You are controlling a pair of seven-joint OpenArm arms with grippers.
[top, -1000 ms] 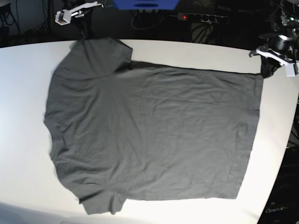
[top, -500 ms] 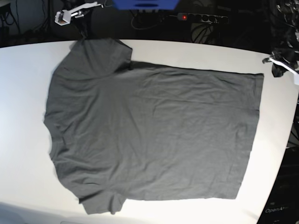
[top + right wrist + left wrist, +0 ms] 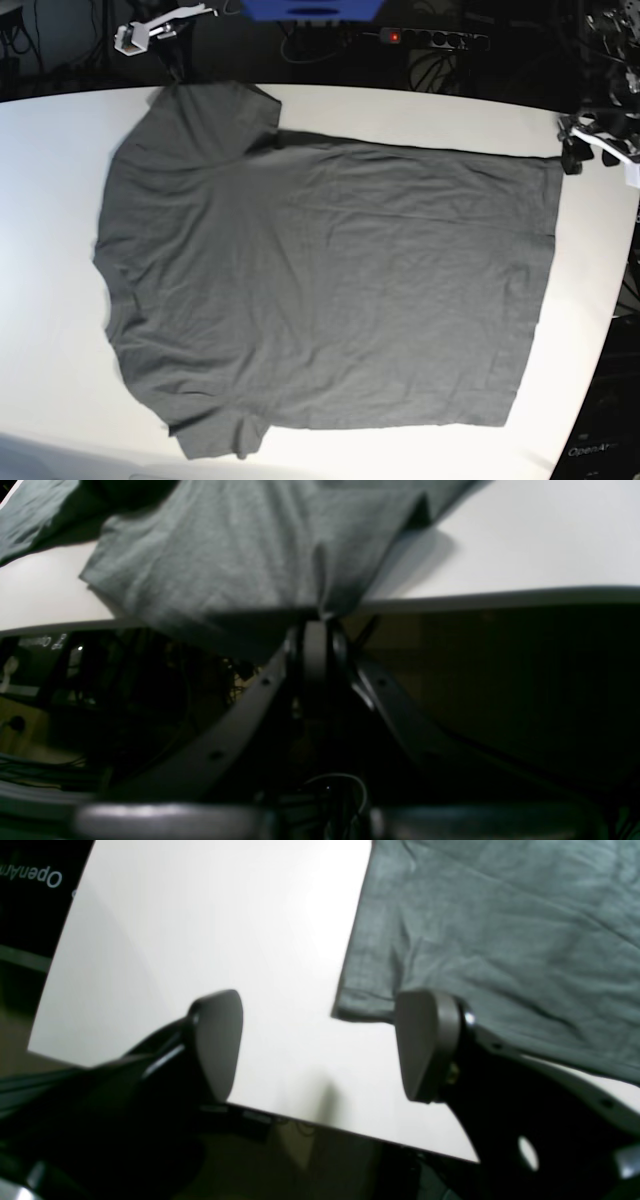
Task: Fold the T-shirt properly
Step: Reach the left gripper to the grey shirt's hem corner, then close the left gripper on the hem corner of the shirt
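While the right fingers point(image 3: 316, 630) are pressed together on a pinch of the T-shirt point(image 3: 320, 270), the left fingers point(image 3: 320, 1045) stand wide apart with nothing between them. Right pinch sits at the counter's far edge: cloth bunches into a small pleat just above the closed tips and some fabric drapes over the edge there, probably the sleeve by the collar end, though the wrist view is dark and low so hard to say which seam. Left pads point(image 3: 220, 1040) hover over bare counter point(image 3: 225, 940), just beside the hem corner of the shirt, not touching it; the corner lies flat and one pad only overlaps it in the view. In the base view the left arm's head point(image 3: 597, 140) is at the far hem corner on that view's right, and the right arm's head point(image 3: 140, 35) is at the far sleeve on that view's left. Shirt lies spread flat, collar end toward view left, hem toward view right, both sleeves out, light wrinkles only, no fold made. My read: the two arms were set on the far edge to stretch the garment flat and square, right side anchoring the sleeve end so it does not slide, left side free at the hem. Folding proper looks not yet started; a long-edge fold would need both far corners gripped.
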